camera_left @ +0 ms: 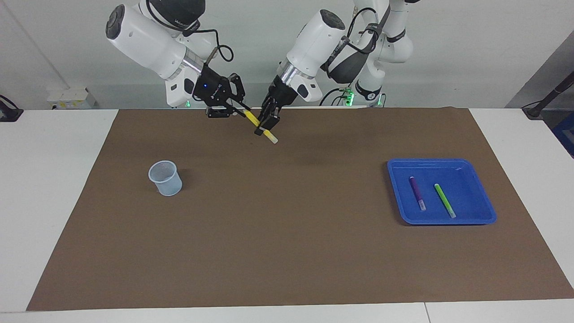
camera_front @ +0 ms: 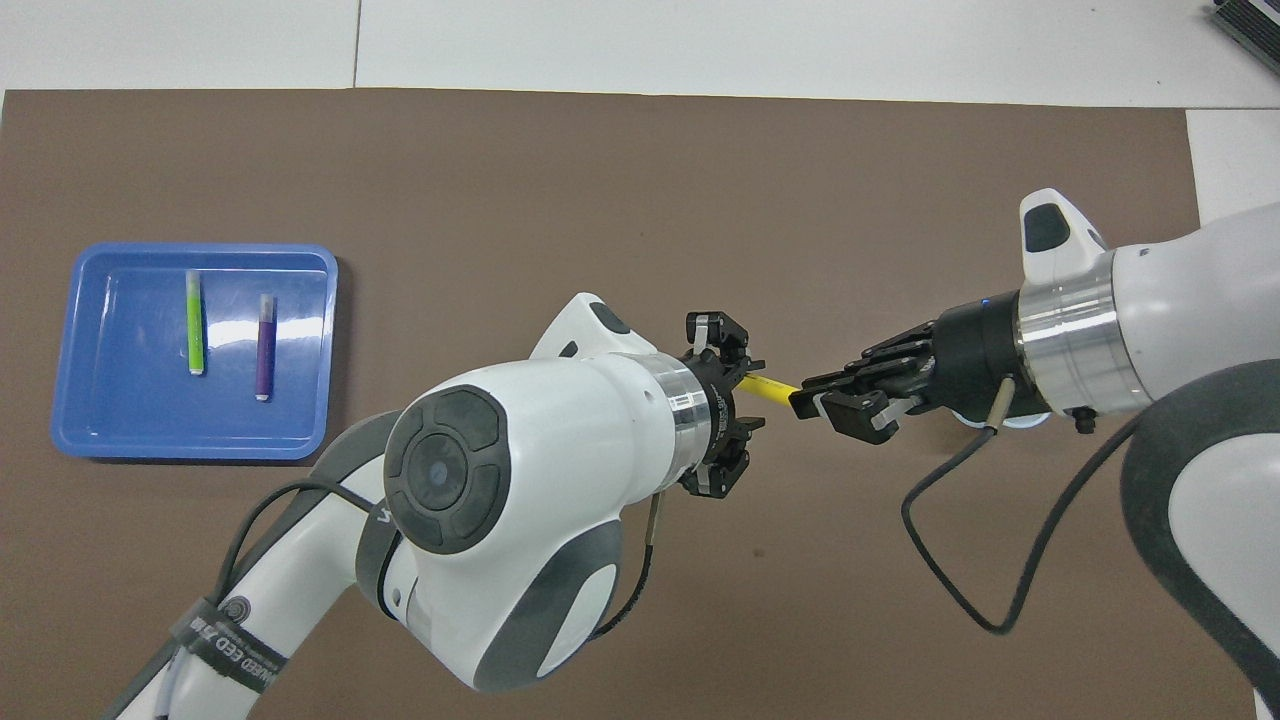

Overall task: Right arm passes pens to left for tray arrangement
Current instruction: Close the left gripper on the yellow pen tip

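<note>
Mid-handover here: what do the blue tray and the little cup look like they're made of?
The tray looks like glossy moulded plastic: even bright blue, rounded corners, and light glare on its floor in the overhead view. The cup, toward the right arm's end of the table, looks like thin translucent plastic, pale bluish, with the mat's tone showing faintly through its wall. Both are judged from look alone.

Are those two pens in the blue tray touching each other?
Apart. Both views show bare blue tray floor between the purple pen and the green pen.
</note>
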